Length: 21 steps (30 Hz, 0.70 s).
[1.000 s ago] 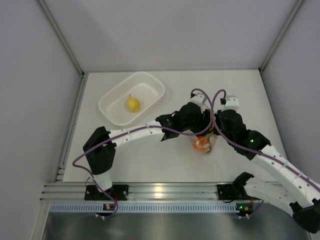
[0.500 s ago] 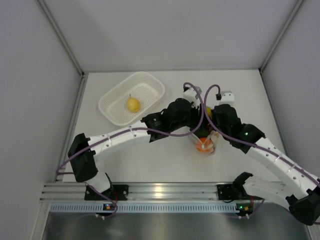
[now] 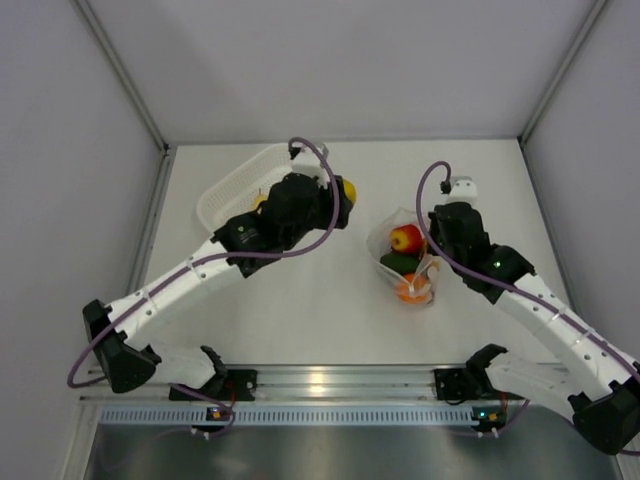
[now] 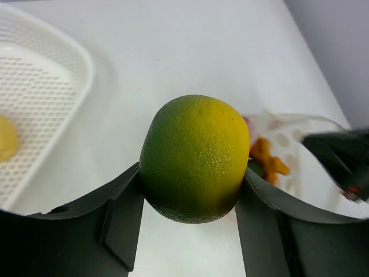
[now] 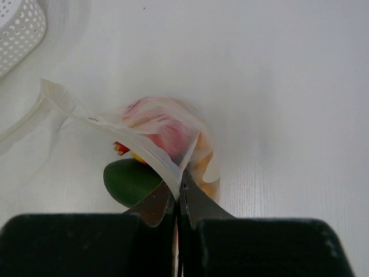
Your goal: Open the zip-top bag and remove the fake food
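Step in hand: carrying one piece of the fake food, a lemon (image 4: 196,150), from the zip-top bag (image 5: 124,138) towards the white basket (image 4: 86,66).
Left gripper (image 4: 191,184): its jaws are spread moderately and clamp the lemon across its middle, off the surface (image 3: 300,310), just beside the basket's near rim.
Right gripper (image 5: 179,187): its jaws are fully closed, pinching the bag's rim so that the mouth gapes.
Doing it well: I judge that the lemon should travel over the basket's middle before release and be let go low, since a round fruit will roll or bounce off hard plastic. The right pinch should hold meanwhile, or the mouth will sag shut.
Where the bag is: right of centre on the surface, well apart from the basket, with a red apple (image 3: 405,238), a green avocado (image 5: 130,182) and an orange (image 3: 410,290) inside.
Lemon: ovoid, pebbled skin, yellow shading to green, rigid.
Bag: thin clear film, crinkled, with a thicker pale zip strip along the rim; limp without support.
Basket: perforated hard plastic with rounded walls; one yellow fruit (image 4: 7,138) lies in it.
Surface: smooth, matt white.
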Each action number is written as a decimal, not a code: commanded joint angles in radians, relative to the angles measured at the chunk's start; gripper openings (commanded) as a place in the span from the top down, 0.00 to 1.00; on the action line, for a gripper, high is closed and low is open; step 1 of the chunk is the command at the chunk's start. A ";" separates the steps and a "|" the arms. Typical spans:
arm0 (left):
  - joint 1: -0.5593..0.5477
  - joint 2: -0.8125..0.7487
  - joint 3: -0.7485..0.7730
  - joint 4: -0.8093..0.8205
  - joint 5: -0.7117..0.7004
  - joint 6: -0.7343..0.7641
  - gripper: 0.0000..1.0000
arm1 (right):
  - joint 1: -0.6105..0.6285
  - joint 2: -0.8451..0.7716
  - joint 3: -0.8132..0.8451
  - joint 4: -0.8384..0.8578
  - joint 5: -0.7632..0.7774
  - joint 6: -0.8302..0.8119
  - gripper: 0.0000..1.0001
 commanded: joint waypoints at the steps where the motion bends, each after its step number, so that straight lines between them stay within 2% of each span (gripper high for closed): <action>1: 0.150 -0.049 -0.032 -0.074 -0.062 0.033 1.00 | -0.015 -0.028 0.045 0.053 -0.008 0.001 1.00; 5: 0.334 -0.042 -0.067 -0.099 -0.062 0.046 1.00 | -0.016 -0.028 0.048 0.053 -0.020 -0.004 1.00; 8: 0.429 -0.023 -0.104 -0.096 -0.022 0.030 1.00 | -0.016 -0.031 0.043 0.067 -0.051 -0.007 1.00; 11: 0.601 0.021 -0.127 -0.096 0.042 0.010 1.00 | -0.016 -0.071 0.001 0.146 -0.125 -0.021 1.00; 16: 0.721 0.140 -0.125 -0.087 0.041 -0.030 1.00 | -0.016 -0.100 -0.035 0.183 -0.201 -0.025 1.00; 20: 0.810 0.246 -0.092 -0.082 0.151 -0.047 1.00 | -0.016 -0.103 -0.042 0.206 -0.267 -0.033 1.00; 21: 0.819 0.266 -0.087 -0.082 0.154 -0.047 0.97 | -0.015 -0.112 -0.052 0.222 -0.289 -0.033 1.00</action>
